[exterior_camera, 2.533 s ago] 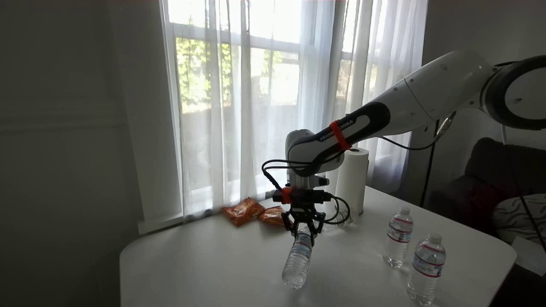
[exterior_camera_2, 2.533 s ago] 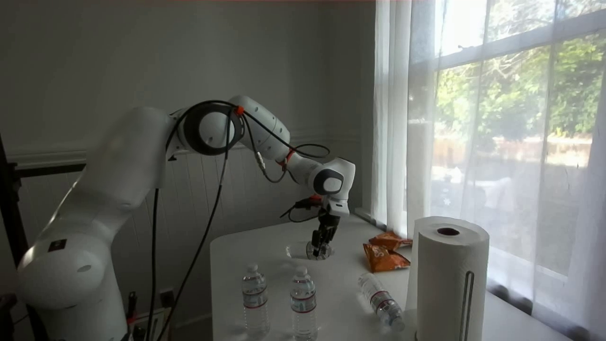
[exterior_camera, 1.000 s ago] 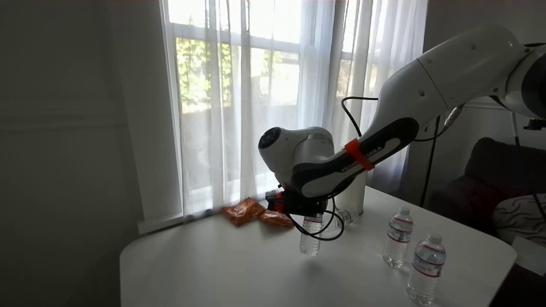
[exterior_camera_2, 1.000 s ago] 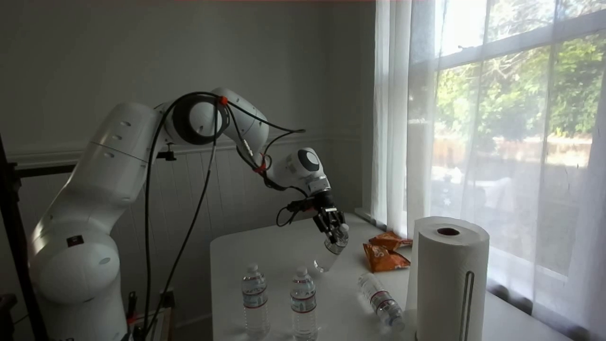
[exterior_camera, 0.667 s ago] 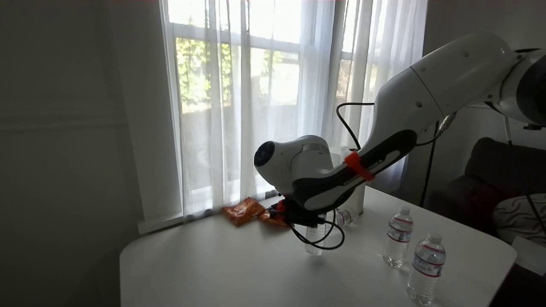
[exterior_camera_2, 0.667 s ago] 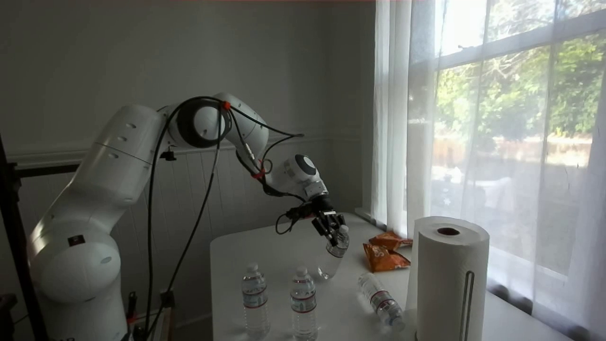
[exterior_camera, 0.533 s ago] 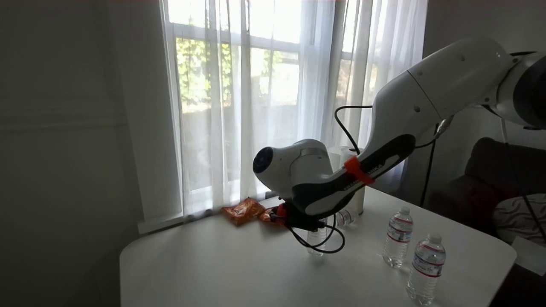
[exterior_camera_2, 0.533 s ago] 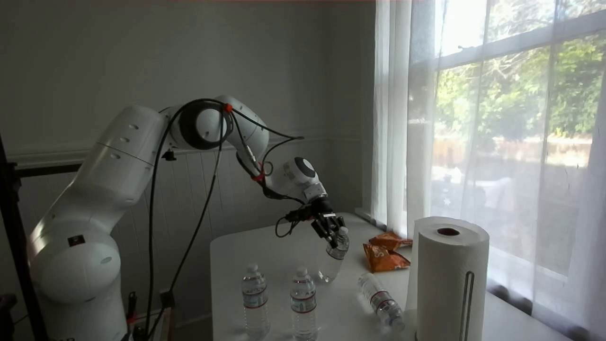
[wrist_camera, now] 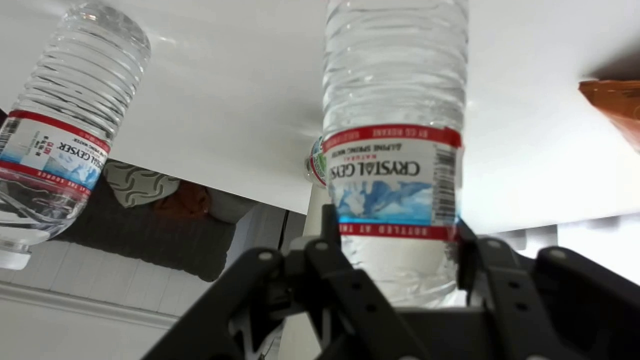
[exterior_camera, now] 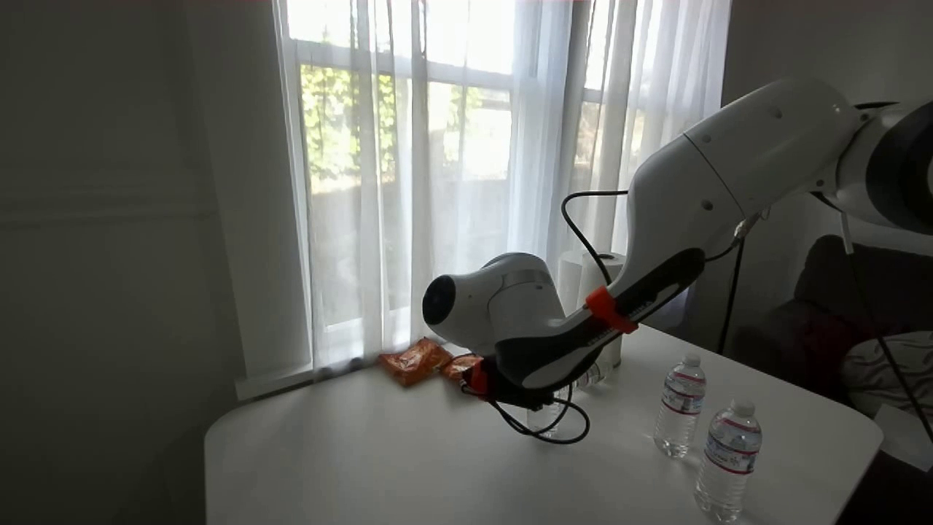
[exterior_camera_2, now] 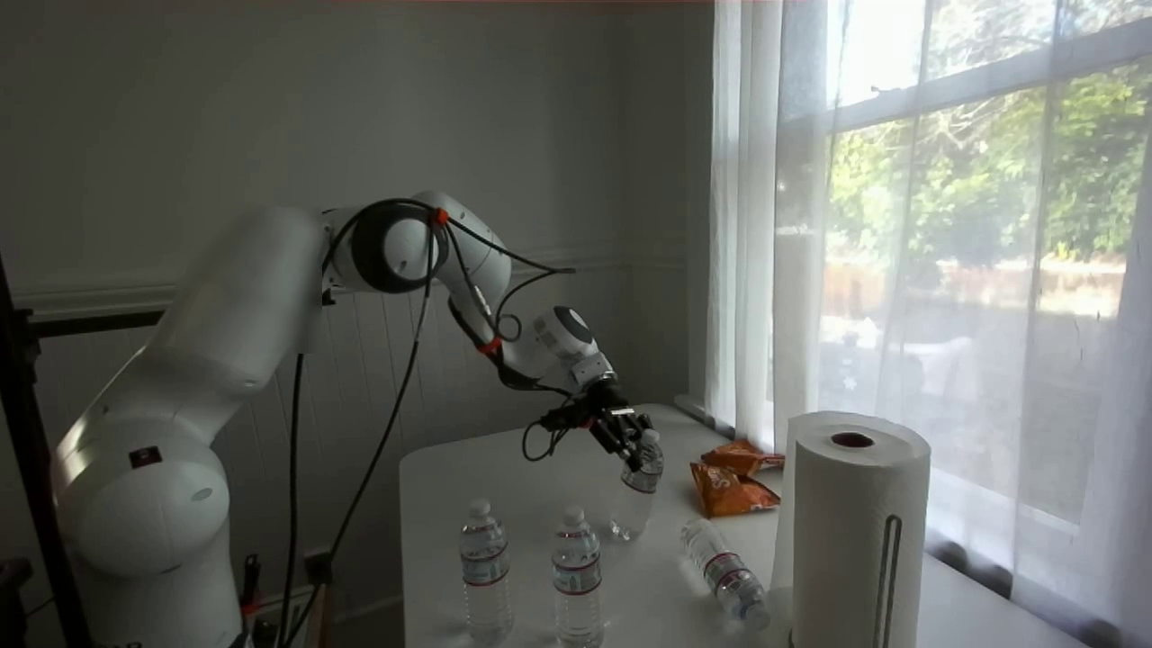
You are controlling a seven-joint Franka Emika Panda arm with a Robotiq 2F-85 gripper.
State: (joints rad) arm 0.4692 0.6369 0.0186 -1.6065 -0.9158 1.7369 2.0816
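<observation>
1. The gripper (wrist_camera: pixel 397 232) is grasping a clear water bottle (exterior_camera_2: pixel 643 482), jaws pressing both its sides.
2. In an exterior view, that bottle is leaning slightly, at nine o'clock from the paper towel roll (exterior_camera_2: pixel 855 540).
3. There, two upright bottles (exterior_camera_2: pixel 577 578) are standing at seven and eight o'clock from it; orange bags (exterior_camera_2: pixel 729 493) are sitting at three.

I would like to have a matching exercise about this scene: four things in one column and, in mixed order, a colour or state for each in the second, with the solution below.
Column 1
1. tool
2. bags
3. roll
4. bottle nearest the roll

Column 2
A. white, upright
B. lying on its side
C. closed on a tilted bottle
D. orange

Right pairs: 1-C, 2-D, 3-A, 4-B
</observation>
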